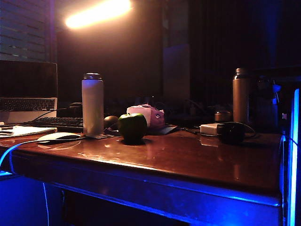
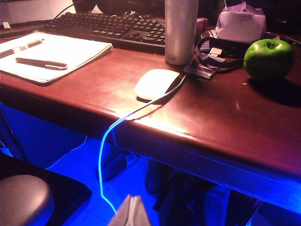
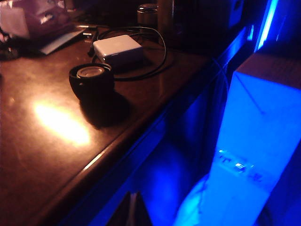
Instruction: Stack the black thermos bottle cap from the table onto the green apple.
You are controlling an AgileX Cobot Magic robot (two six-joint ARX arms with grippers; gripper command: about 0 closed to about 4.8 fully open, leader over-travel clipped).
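The green apple sits near the middle of the wooden table. The black thermos bottle cap, a squat black cup with a pale inside, stands on the right part of the table beside a white charger. My left gripper is shut and empty, held off the table's front edge, well short of the apple. My right gripper is also shut and empty, off the table edge on the cap's side. Neither gripper shows in the exterior view.
A white thermos bottle stands left of the apple, with a white mouse, its cable, a keyboard and a notebook with pens. A pink bag lies behind the apple. A brown bottle stands at the back right.
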